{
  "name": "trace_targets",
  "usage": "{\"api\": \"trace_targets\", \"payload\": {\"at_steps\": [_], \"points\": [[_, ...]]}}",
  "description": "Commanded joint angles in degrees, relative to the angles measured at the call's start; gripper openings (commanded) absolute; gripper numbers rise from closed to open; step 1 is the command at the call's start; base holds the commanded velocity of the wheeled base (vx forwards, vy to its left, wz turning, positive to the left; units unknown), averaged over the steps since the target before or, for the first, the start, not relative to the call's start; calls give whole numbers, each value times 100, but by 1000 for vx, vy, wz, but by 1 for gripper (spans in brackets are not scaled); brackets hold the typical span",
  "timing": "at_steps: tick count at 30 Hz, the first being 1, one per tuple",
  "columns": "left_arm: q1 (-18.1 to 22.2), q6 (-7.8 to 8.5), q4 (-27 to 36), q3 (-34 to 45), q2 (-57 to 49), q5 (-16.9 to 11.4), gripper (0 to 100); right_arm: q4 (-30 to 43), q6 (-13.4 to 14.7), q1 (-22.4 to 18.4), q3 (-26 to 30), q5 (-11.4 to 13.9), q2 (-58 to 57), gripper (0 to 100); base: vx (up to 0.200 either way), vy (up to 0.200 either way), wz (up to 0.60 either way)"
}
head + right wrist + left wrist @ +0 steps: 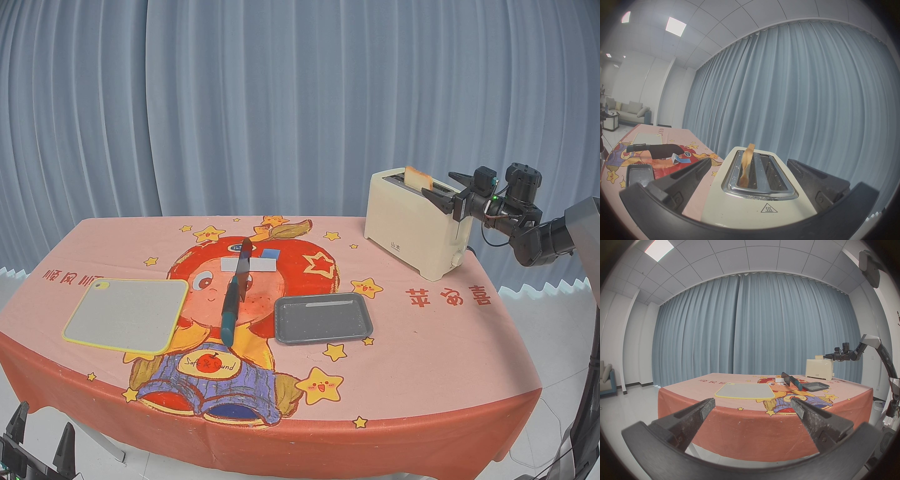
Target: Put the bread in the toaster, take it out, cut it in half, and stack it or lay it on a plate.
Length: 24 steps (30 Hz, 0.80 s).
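- Bread (417,178) first: one toasted slice stands upright in the toaster's (415,222) near slot. Only its browned upper part shows; the rest is down inside.
- From the right wrist view the slice (746,167) is edge-on, thin and slightly curled, between shiny metal slot rims.
- Right hand (436,182) hovers at the toaster's top with its fingers spread wide and nothing in them. The slice sits in the gap between them, and I can't tell whether either tip touches it.
- The toaster is a cream, smooth, rounded box at the far right of the counter (425,350). Its side towards my right arm is partly hidden behind the hand.
- Left hand (752,402) is released too, dark textured fingers apart, hanging low off the counter's near left edge. In the head view the frame's bottom corner cuts it off.
- The knife (234,294) has a teal handle and a dark blade. Its tip end crosses a white strip (262,264). I can't make out whether it lies flat.
- The cutting board (128,314) is pale grey, yellow-rimmed, with rounded corners, left of the knife.
- The plate (323,317) is a shallow grey rectangular tray, just right of the knife.
- A cartoon-printed pink cloth covers the counter.
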Motion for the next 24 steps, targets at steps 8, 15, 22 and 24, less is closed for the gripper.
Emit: {"api": "trace_targets", "payload": {"at_steps": [8,15,22,24], "points": [[1,-4,-2,101,9,4,100,-36,-3,3,22,3,-63,100,0,0,0],[1,-4,-2,101,9,4,100,-53,6,-24,180,3,-353,100,0,0,0],[1,-4,-2,101,9,4,100,-71,14,-6,936,3,-995,100,0,0,0],[1,-4,-2,101,9,4,100,-62,14,11,1147,-6,-1180,100,0,0,0]]}}
